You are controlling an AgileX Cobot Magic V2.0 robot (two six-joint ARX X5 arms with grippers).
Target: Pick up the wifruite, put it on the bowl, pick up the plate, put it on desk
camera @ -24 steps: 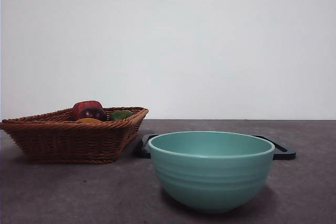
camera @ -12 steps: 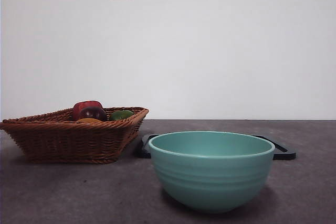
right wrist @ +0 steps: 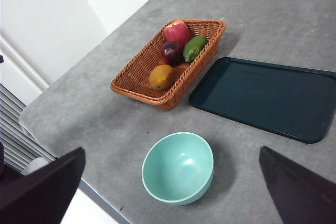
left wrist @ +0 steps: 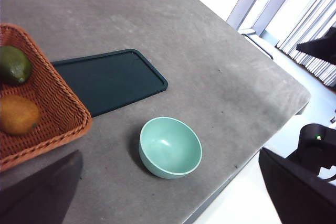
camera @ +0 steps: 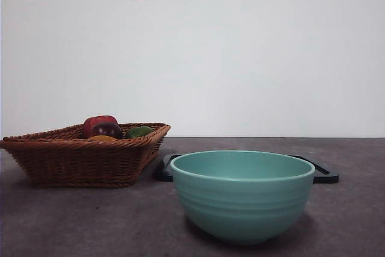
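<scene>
While both arms hang high above the bench (right wrist: 105, 108), each with fingers spread wide apart and holding nothing, the orange fruit (right wrist: 161, 76) lies in the wicker basket (right wrist: 136, 80) beside a dark fruit (right wrist: 171, 52). The green bowl (right wrist: 178, 168) stands empty near the dark tray (right wrist: 265, 98).

In the front view, the bowl (camera: 242, 195) hid most of the dark tray (camera: 322, 174) behind it. The basket (camera: 84, 159) wall hid nearly all of the orange wifruite (camera: 102, 138). In the left wrist view, the picture's edge cut off the basket (left wrist: 47, 103).
</scene>
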